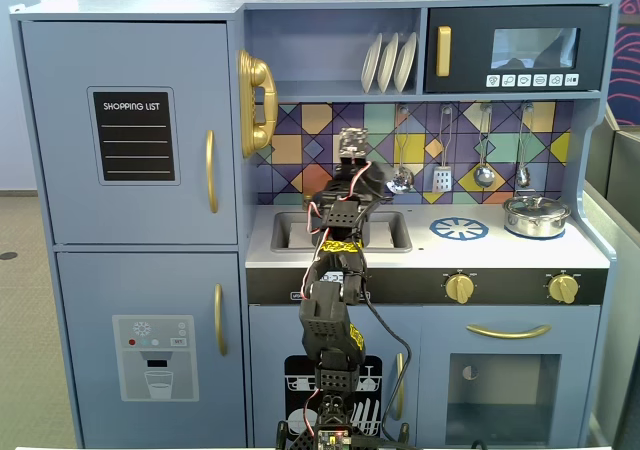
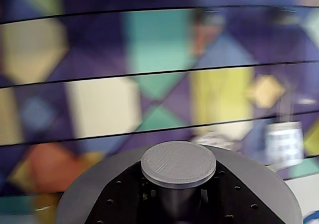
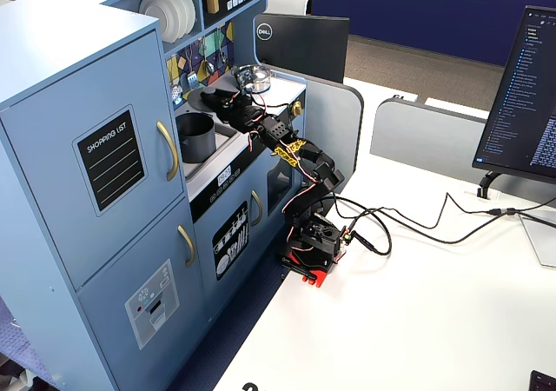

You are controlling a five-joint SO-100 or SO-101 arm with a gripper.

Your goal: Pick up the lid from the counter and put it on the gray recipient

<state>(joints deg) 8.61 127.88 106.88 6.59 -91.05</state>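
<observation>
**Lid is up in the gripper; the pot sits off to the side, in the sink**

You have the lid point(image 2: 179, 184) off the counter point(image 1: 420, 253). In the wrist view its round knob fills the lower middle of the picture, with the dark-gray disc spreading out beneath it and the coloured backsplash point(image 2: 149, 84) blurred behind. The black fingers show there, one on each side of the knob, and the lid is clearly riding with the camera, so read the gripper point(image 3: 228, 96) as pinched on the lid, most likely at the knob; exactly how the jaws sit you cannot tell.

In a fixed view from the side, the lid point(image 3: 215, 89) hangs flat and level above the worktop, near the backsplash. The gray recipient point(image 3: 196, 136) stands upright in the sink recess, mouth open and empty as far as can be seen. That is the relation your next move turns on: the pot lies lower than the lid and to its left in that view, toward the fridge end of the kitchen. The lid looks partly past the pot's far rim, not centred over it.

From the front, the arm point(image 1: 335, 260) hides both pot and lid, so do not judge alignment there. The shiny silver pot point(image 1: 536, 215) stands well apart beside the printed burner point(image 1: 459, 229); leave it alone.

Judging by this, you need to carry the lid sideways over the mouth, keep it level, then lower it.
</observation>
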